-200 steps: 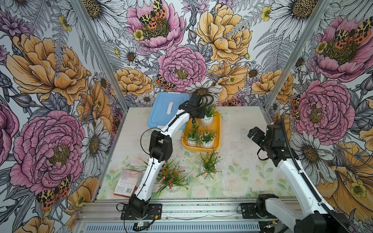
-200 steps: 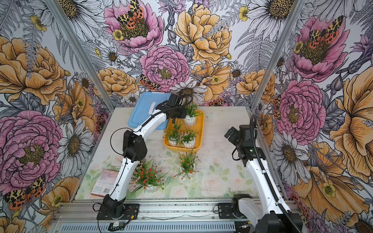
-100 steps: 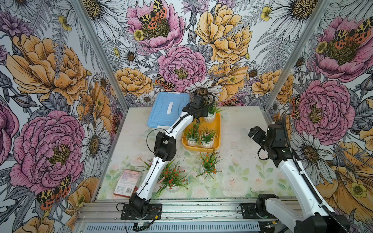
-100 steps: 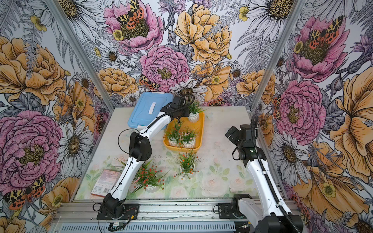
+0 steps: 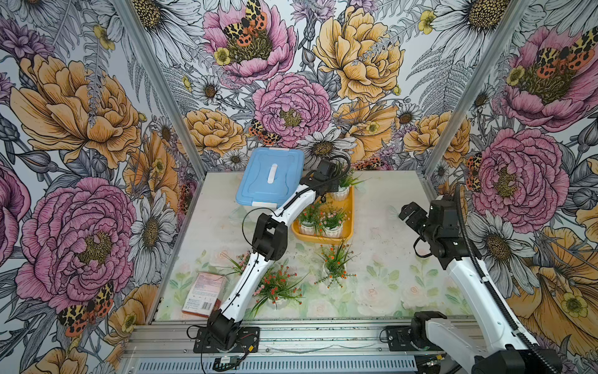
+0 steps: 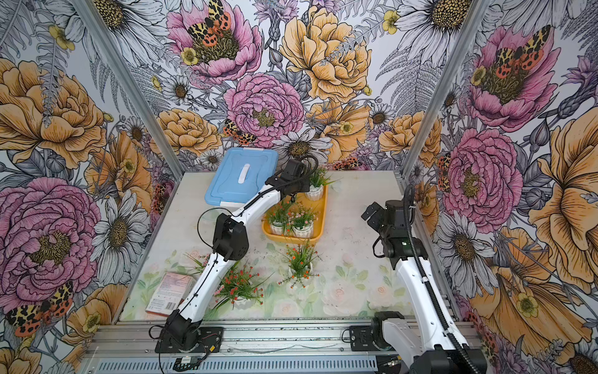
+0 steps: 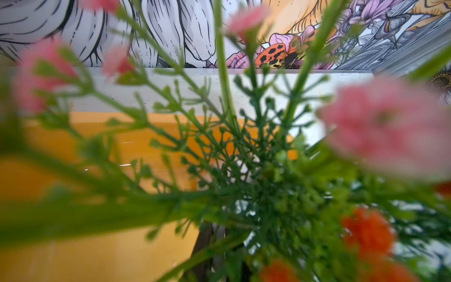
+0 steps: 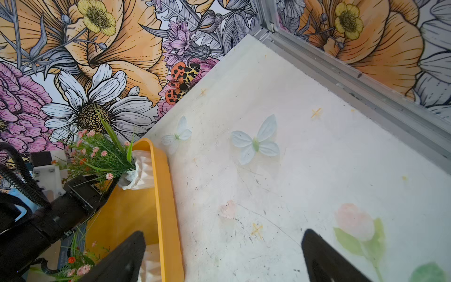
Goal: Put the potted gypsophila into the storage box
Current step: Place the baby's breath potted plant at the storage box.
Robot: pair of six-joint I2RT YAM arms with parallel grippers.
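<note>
The left claw (image 8: 107, 182) clenches the stems of the potted gypsophila (image 5: 342, 191). Its pot sits tilted inside the storage box (image 5: 320, 240), at the far right corner, likely because two other pots (image 5: 333, 230) fill the near end. The right claw (image 8: 223, 234) hangs spread wide over the bare surface (image 8: 268, 195), out of the way.

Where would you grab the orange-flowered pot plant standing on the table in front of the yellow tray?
The orange-flowered pot plant stands upright, sprays fanning out over its small white pot. So probably pinch the bunched stems at the centre, jaws coming straight down from above.
</note>
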